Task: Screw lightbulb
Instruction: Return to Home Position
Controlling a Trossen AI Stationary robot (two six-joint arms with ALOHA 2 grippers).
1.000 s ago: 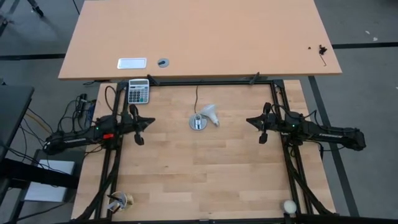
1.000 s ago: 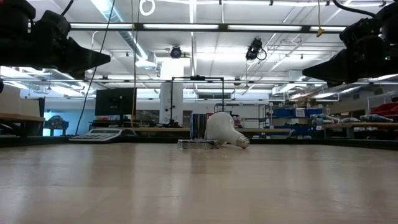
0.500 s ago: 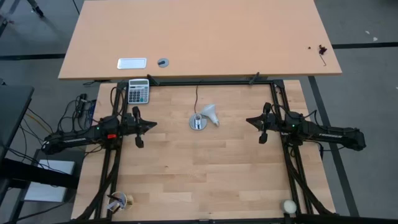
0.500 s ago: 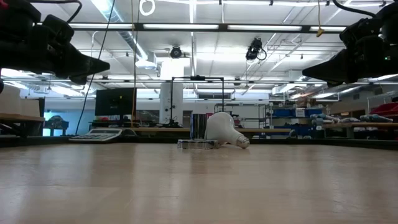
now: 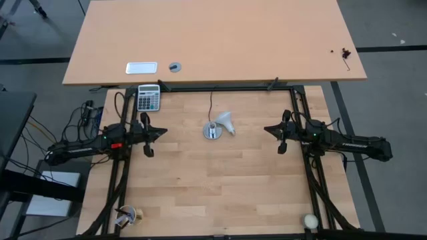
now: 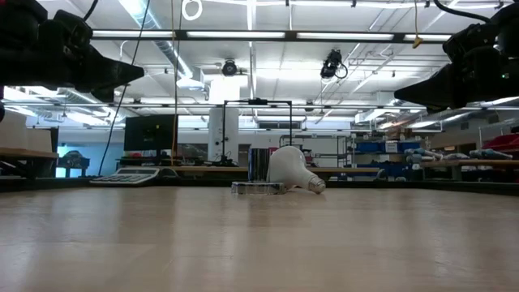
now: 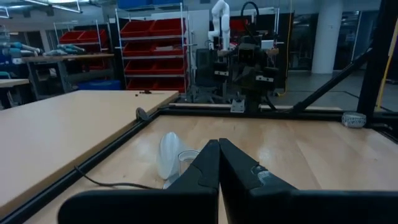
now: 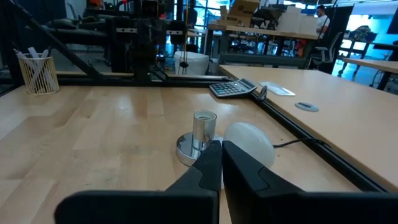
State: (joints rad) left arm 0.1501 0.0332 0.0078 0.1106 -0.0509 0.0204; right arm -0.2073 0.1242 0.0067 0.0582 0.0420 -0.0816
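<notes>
The white lightbulb [image 5: 227, 122] lies on its side on the wooden table, its narrow screw base [image 6: 318, 186] pointing away from the silver socket [image 5: 213, 131] right beside it. The socket stands upright on its round disc, and its black cord [image 5: 211, 103] runs toward the far edge. The bulb also shows in the left wrist view [image 7: 168, 154] and the right wrist view [image 8: 249, 143]. My left gripper [image 5: 164, 131] hovers shut and empty to the left of the socket. My right gripper [image 5: 266, 129] hovers shut and empty to the right of the bulb. Both are well above the table.
A calculator [image 5: 149, 98] lies at the far left. A cup of sticks [image 5: 127, 215] stands at the near left corner and a short, round, flat-topped pale object at the near right. Black frame rails [image 5: 227, 87] border the table, and a second tabletop [image 5: 213, 40] lies beyond.
My left gripper has dipped a little and come back up to about its former height, staying shut. The right gripper, the bulb and the socket have kept still.
</notes>
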